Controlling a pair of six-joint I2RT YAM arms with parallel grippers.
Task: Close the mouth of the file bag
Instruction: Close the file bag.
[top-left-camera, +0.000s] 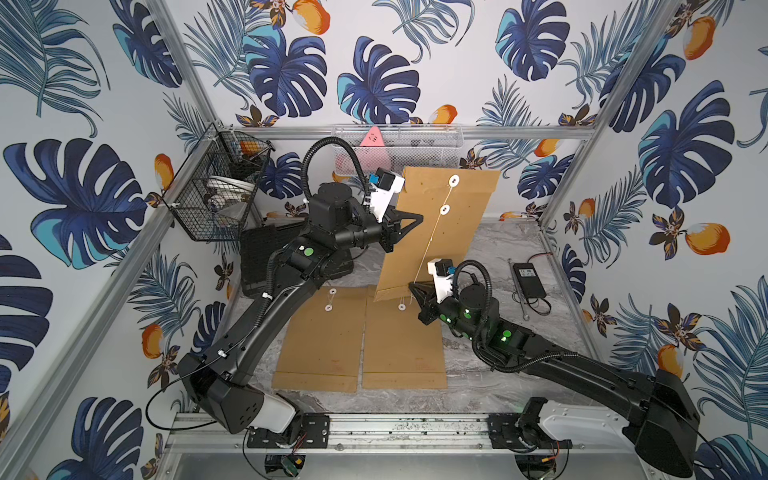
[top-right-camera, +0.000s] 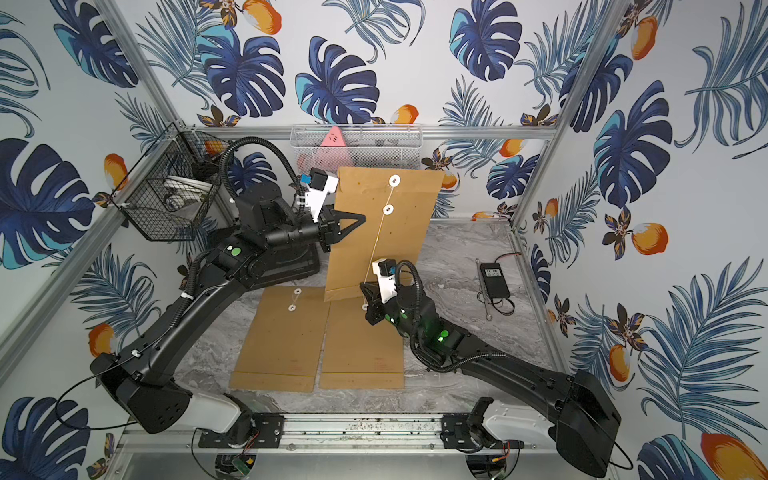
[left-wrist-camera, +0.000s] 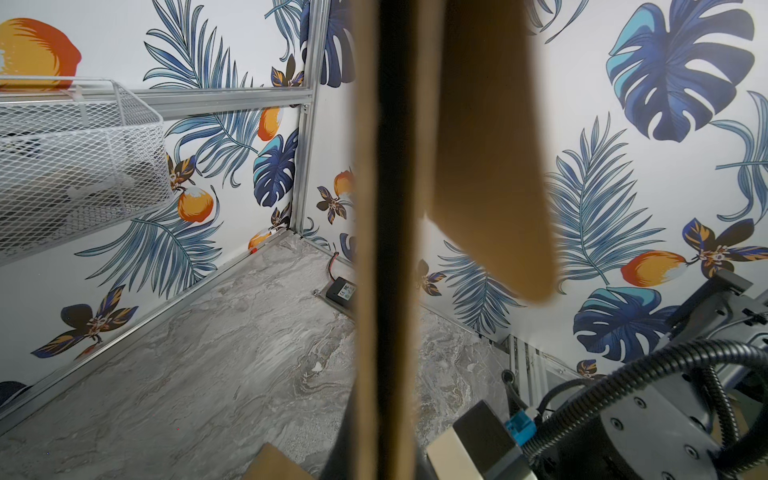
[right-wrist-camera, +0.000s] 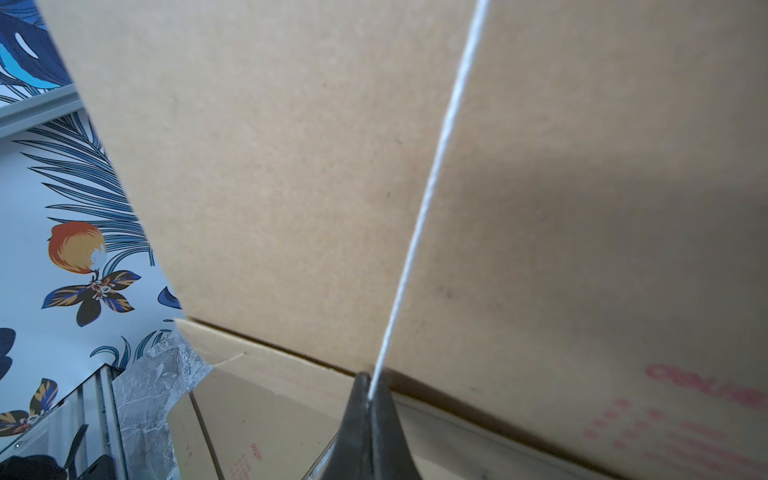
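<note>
left gripper (top-left-camera: 417, 217): clamped on the left edge of the file bag (top-left-camera: 457, 232)
file bag: held up, tilted, over the middle of the table (top-left-camera: 494, 249)
string (top-left-camera: 428, 249): taut down the bag's face
right gripper (top-left-camera: 412, 286): pinched tight on the string's near end

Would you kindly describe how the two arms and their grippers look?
The left arm and right arm are matte black with white base housings, green markers at the joints and black corrugated cables. Each wrist carries a white camera bracket with a blue connector. The left gripper and right gripper are black, tapering to pointed triangular tips.
</note>
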